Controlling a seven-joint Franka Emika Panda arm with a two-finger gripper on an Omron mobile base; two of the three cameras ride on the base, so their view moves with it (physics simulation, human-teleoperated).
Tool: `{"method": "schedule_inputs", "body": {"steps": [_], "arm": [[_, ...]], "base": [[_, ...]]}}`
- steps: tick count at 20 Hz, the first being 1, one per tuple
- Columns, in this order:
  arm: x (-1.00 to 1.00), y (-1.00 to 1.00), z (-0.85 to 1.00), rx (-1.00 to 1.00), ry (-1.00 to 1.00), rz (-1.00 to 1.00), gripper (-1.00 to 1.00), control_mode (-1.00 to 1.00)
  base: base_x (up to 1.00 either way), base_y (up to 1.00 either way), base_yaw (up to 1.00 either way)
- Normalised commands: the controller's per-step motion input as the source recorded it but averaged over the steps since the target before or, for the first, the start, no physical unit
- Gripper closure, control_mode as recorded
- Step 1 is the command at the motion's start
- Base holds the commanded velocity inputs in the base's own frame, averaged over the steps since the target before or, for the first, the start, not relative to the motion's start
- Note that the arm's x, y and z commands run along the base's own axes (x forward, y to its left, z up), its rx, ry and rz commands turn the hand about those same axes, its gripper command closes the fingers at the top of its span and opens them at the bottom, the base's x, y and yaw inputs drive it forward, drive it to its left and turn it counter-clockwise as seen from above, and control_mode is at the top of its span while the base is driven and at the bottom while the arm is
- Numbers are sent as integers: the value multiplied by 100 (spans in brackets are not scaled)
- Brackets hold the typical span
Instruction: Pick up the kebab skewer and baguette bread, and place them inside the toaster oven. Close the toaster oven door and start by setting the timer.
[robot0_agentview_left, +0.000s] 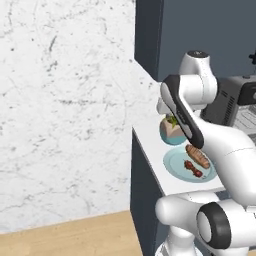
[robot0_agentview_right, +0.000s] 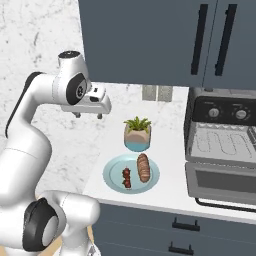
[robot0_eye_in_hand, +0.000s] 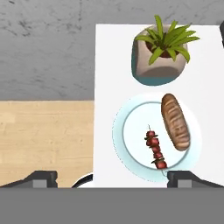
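The kebab skewer (robot0_eye_in_hand: 155, 148) and the baguette bread (robot0_eye_in_hand: 175, 121) lie side by side on a pale blue plate (robot0_eye_in_hand: 118, 131) near the counter's front edge. In the right base view the skewer (robot0_agentview_right: 127, 177) is left of the baguette (robot0_agentview_right: 143, 167). My gripper (robot0_agentview_right: 88, 115) hangs open and empty high above the counter's left end, up and left of the plate (robot0_agentview_right: 112, 172). Its fingertips (robot0_eye_in_hand: 41, 178) stand wide apart in the hand view. The toaster oven (robot0_agentview_right: 222, 145) stands to the right. Its door (robot0_agentview_right: 220, 184) is dropped open, showing the wire rack.
A potted plant (robot0_agentview_right: 137, 134) in a grey and teal pot stands just behind the plate. Dark wall cabinets (robot0_agentview_right: 150, 40) hang above the counter. The counter's left edge (robot0_eye_in_hand: 95, 105) drops to wooden floor. Silver knobs (robot0_agentview_right: 214, 113) sit on the oven's top panel.
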Motion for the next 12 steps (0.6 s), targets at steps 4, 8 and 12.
{"method": "schedule_inputs", "body": {"steps": [4,8,12], "arm": [[0,0,0,0,0,0,-100,100],[0,0,0,0,0,0,-100,100],[0,0,0,0,0,0,-100,100]], "base": [[-7,7,-10],[-35,0,-6],[-3,0,-3]]}}
